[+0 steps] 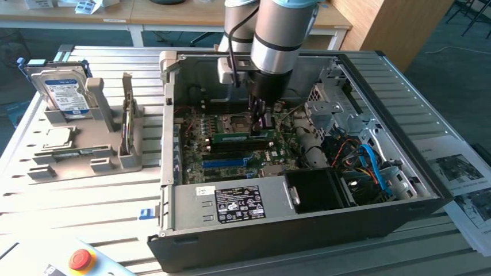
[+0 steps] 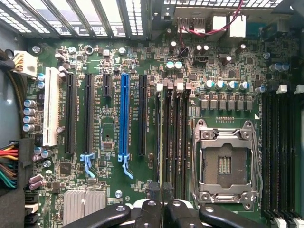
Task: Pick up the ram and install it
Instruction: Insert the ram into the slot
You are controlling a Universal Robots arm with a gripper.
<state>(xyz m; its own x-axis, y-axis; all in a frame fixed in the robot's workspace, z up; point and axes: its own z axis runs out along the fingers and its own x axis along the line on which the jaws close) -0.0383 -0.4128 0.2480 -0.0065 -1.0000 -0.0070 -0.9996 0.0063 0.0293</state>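
Pincer (image 1: 261,127): almost closed, clamped on the top edge of the ram stick (image 1: 238,137), deep inside the open computer case (image 1: 307,236).
Arm (image 1: 280,40): upright over the case at 12 o'clock in the exterior view, wrist down among the parts.
Ram stick: level and lengthwise over the green board (image 1: 195,155) at the middle of the case, pale label turned toward 6 o'clock.
Wrist view: pincer fingertips (image 2: 154,190) close together, with the ram stick (image 2: 161,137) between them, seen as a thin edge running away from them.
Memory slots (image 2: 175,137): black, side by side, just beside the processor socket (image 2: 227,164); stick's edge lined up along this row; seated or merely above it, cannot tell.
Blue slot (image 2: 124,118): long, among black slots, apart from the stick.
Spare stick (image 1: 127,112): upright in the grey holder (image 1: 130,161), at 9 o'clock from the case, well apart from the pincer.
Hard drive (image 1: 65,95): upright in the same holder, at 12 o'clock from the spare stick.
Power supply (image 1: 238,204): inside the case at 6 o'clock from the pincer.
Red button (image 1: 80,259): on the table at 7 o'clock from the case.
Papers (image 1: 460,178): flat on the table at 3 o'clock from the case.
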